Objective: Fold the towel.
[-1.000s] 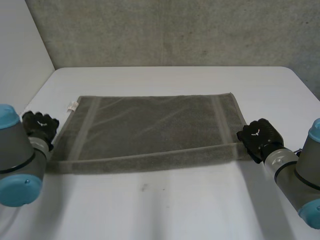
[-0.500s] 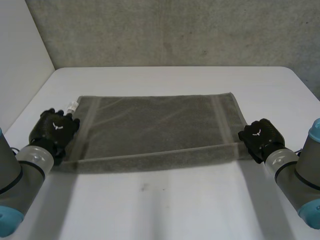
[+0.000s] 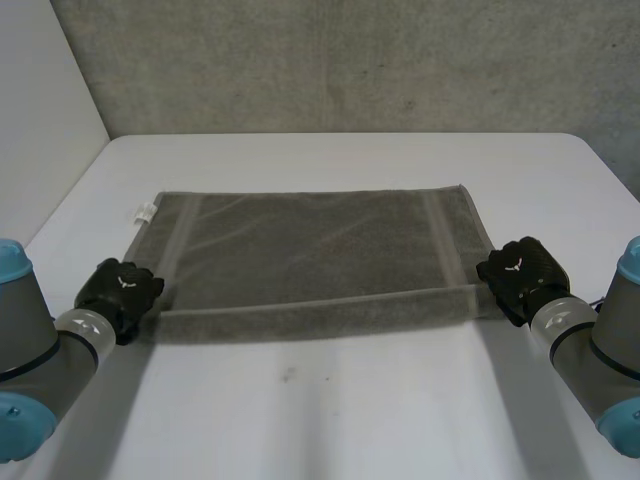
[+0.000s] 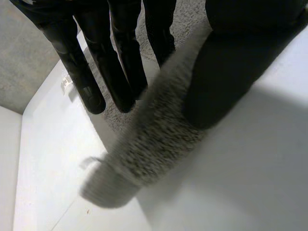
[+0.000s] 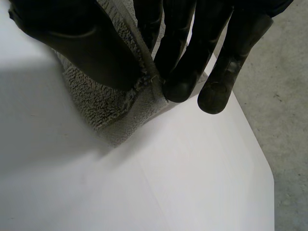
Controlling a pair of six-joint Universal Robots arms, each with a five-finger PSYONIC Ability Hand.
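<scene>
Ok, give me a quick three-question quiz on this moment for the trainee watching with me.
1. True or false: the towel lies bunched in a heap on the table.
2. Which corner of the towel does the left robot hand pinch? A: far left. B: near left. C: far right.
3. Fill in: the right robot hand pinches the towel's near ___ corner.
Key: 1 false, it lies spread out; 2 B; 3 right.
</scene>
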